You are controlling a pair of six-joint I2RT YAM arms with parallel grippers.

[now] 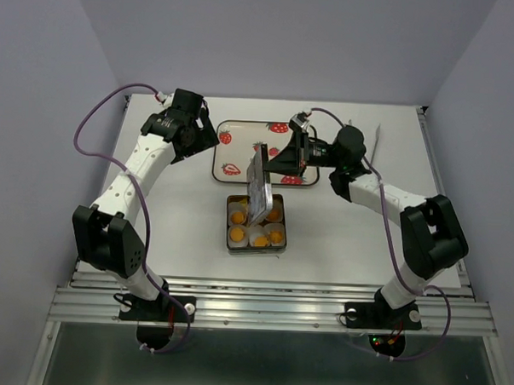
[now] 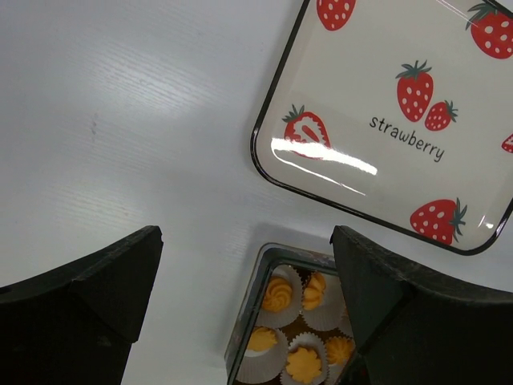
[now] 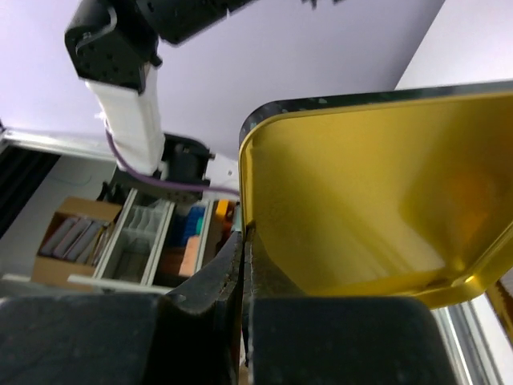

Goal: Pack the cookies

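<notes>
Mid-desk, toward near edge, spotted cookies [image 1: 237,235] inside tin [image 1: 254,253]. Noted R gripper [image 3: 244,261] clamped on tilted lid [image 1: 259,193] just above, L gripper [image 2: 244,241] wide open, empty. Needed lid levelled, corners squared w/ tin before lowering.

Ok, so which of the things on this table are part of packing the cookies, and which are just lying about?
Part of the job:
cookies in white paper cups
tin holding them
gold-lined lid, clamped in the right claw above the tin
left claw, open, holding nothing

Lying about:
strawberry tray behind the tin
</notes>
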